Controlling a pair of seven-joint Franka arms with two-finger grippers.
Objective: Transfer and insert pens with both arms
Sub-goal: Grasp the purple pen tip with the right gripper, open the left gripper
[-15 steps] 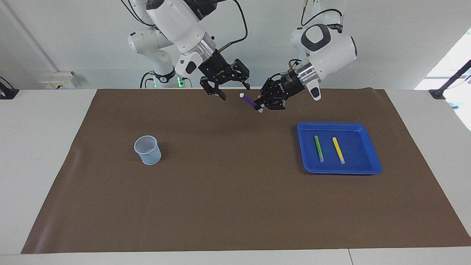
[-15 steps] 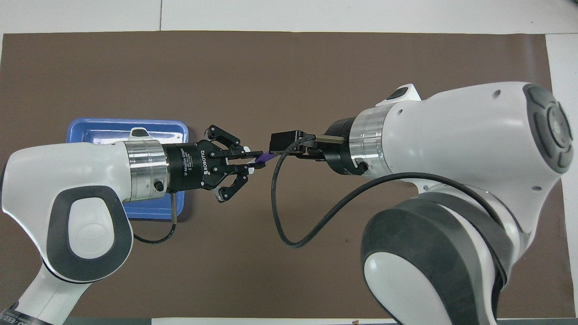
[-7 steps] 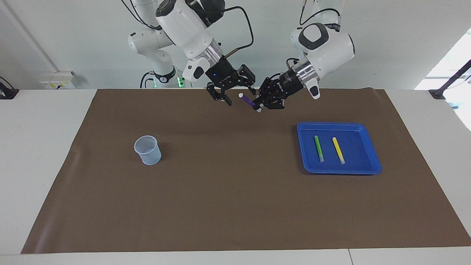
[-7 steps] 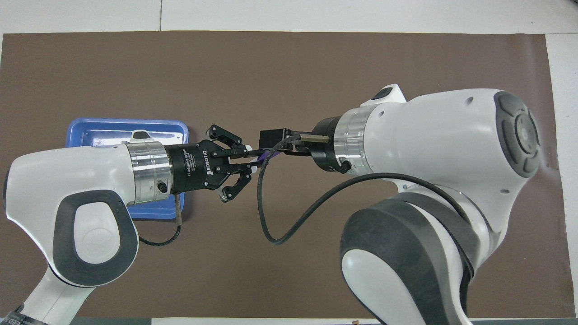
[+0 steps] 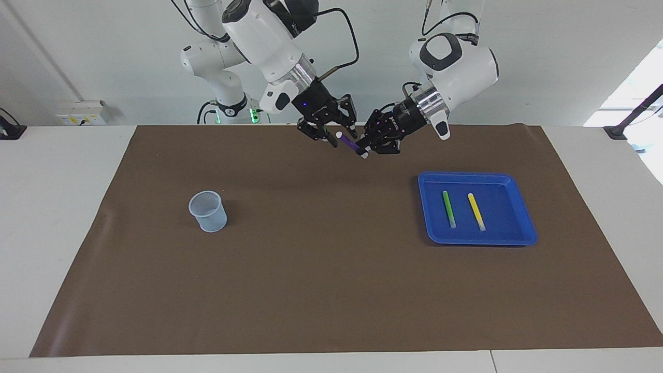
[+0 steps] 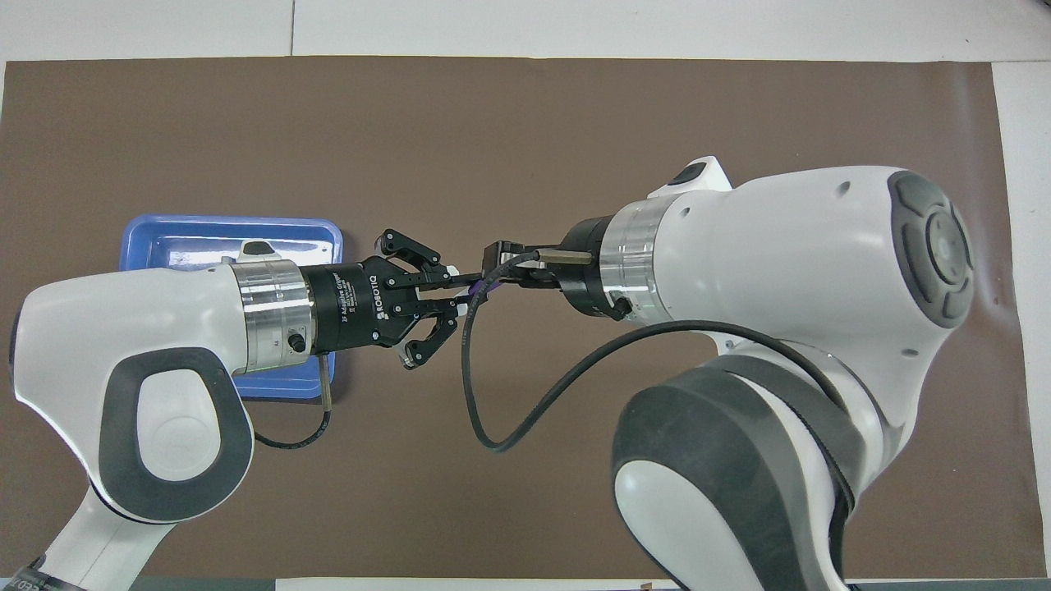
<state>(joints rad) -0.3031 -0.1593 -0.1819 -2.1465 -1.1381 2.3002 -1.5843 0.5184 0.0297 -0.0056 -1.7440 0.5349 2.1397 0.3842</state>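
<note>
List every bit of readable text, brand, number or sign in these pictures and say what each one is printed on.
"ROBOTIQ": white letters on the black body of the left gripper, overhead view.
A smaller line of white print beside it on the same body: too small to read.
Dark printing on the right arm's upper casing, facing view: blurred, not readable.
Blue tray, green pen, yellow pen, purple pen, cup: no text visible.
</note>
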